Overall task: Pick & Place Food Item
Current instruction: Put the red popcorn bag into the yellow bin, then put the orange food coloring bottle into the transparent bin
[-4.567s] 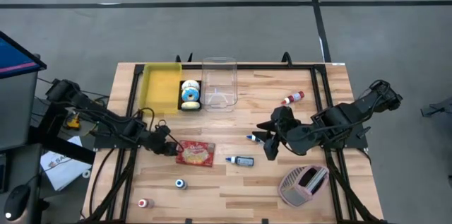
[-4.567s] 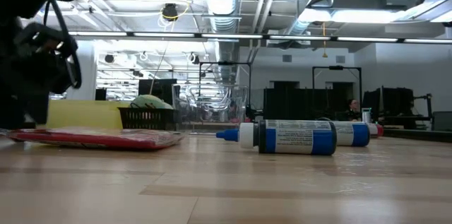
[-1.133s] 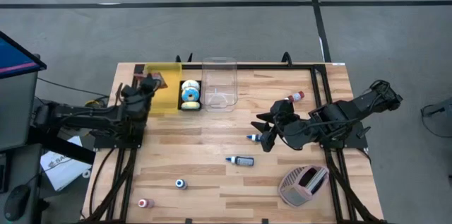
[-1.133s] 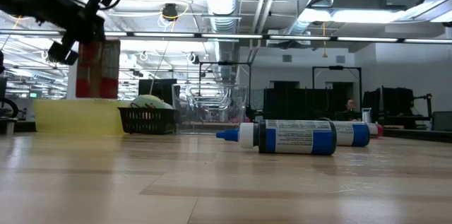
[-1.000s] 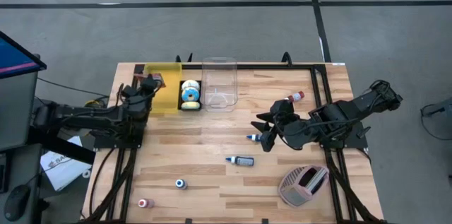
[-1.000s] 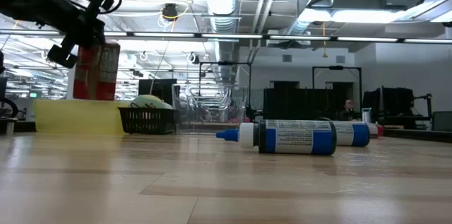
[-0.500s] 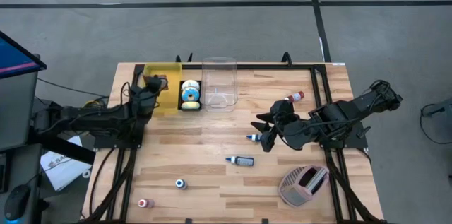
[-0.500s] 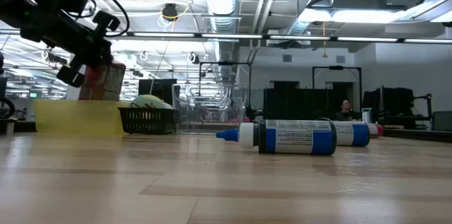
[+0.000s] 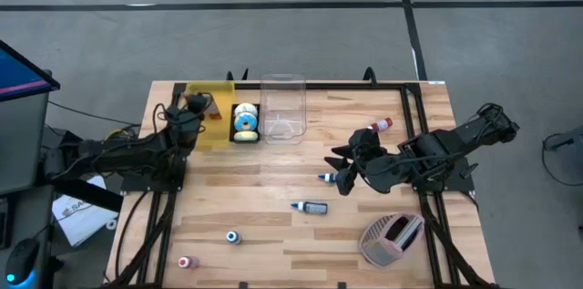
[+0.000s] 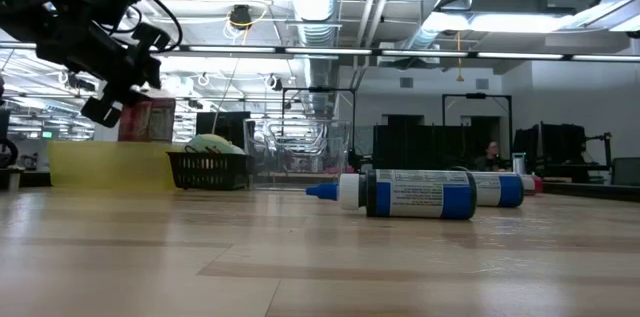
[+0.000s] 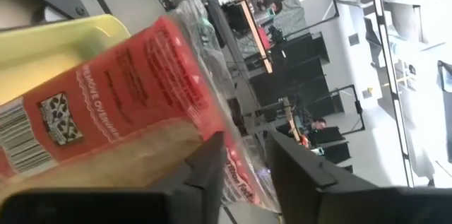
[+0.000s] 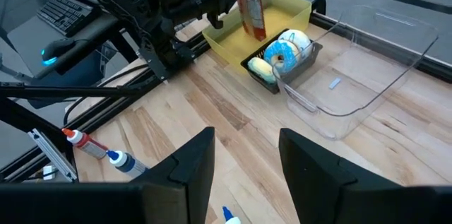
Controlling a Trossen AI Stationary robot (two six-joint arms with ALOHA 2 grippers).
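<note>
The food item is a red packet (image 11: 120, 111) standing upright in the yellow bin (image 9: 215, 118) at the table's far left, its lower end behind the bin's wall (image 10: 100, 165). My left gripper (image 11: 244, 174) reaches level over the bin from the left edge, open, one finger either side of the packet's clear sealed end. From the right wrist view the packet (image 12: 252, 12) shows on end beside that gripper. My right gripper (image 12: 244, 181) hangs open and empty above the table's right middle (image 9: 342, 175). My left gripper has its fingers (image 11: 205, 171) apart on either side of the packet's clear sealed edge (image 11: 232, 164), coming level from the table's left. Whether a finger touches that edge, I cannot tell. The packet stands on end with its lower part inside the yellow bin.
A black basket of doughnuts (image 9: 244, 122) stands right of the bin, then a clear tub (image 9: 282, 107). Small bottles lie about the middle (image 9: 313, 207), (image 9: 326, 178), far right (image 9: 378, 127) and near left (image 9: 233, 236). A pink and grey object (image 9: 392, 237) lies near right.
My left gripper has swung toward the table's far edge over the yellow bin and risen. The red packet has been lifted into the bin, so that only its upper part shows above the bin's wall in the low view.
</note>
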